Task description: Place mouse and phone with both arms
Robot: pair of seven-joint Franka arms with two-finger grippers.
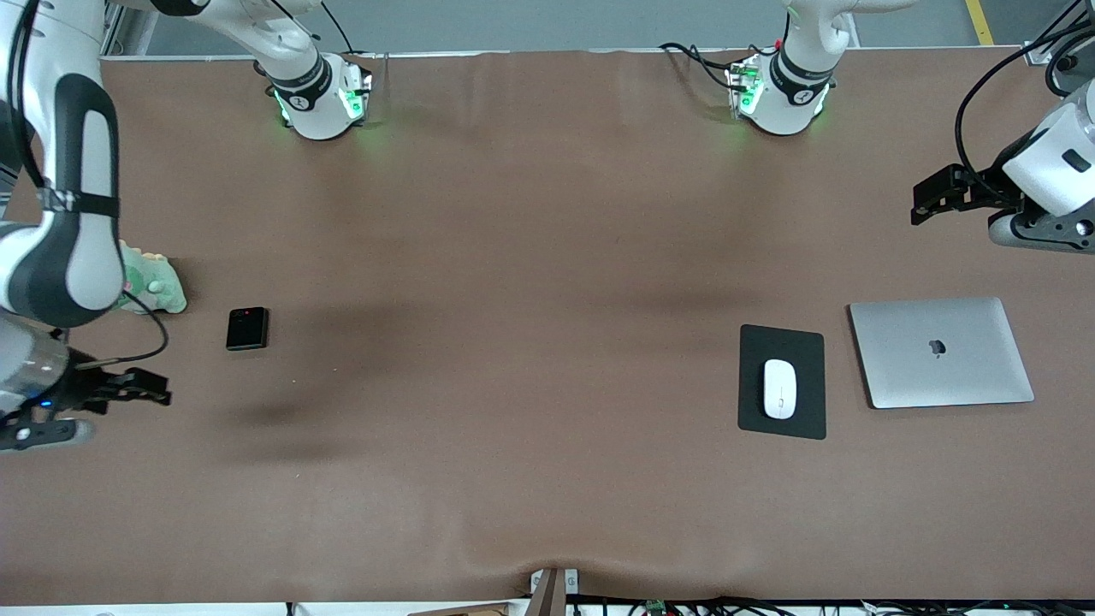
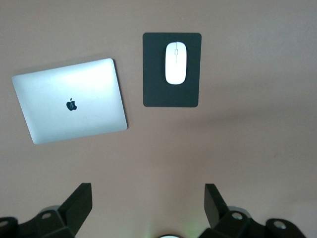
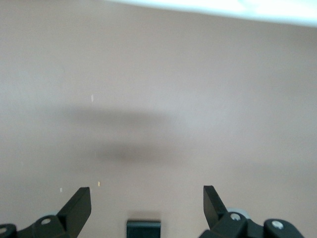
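At each end of the table you've got the left gripper (image 1: pixel 922 198) and right gripper (image 1: pixel 154 389) wide open, empty, aloft; mouse (image 1: pixel 779 388) on black pad (image 1: pixel 804 342) beside laptop (image 1: pixel 939 352), phone (image 1: pixel 246 328) near right gripper.

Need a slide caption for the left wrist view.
Open left end effector above table; white mouse on black pad beside closed laptop.
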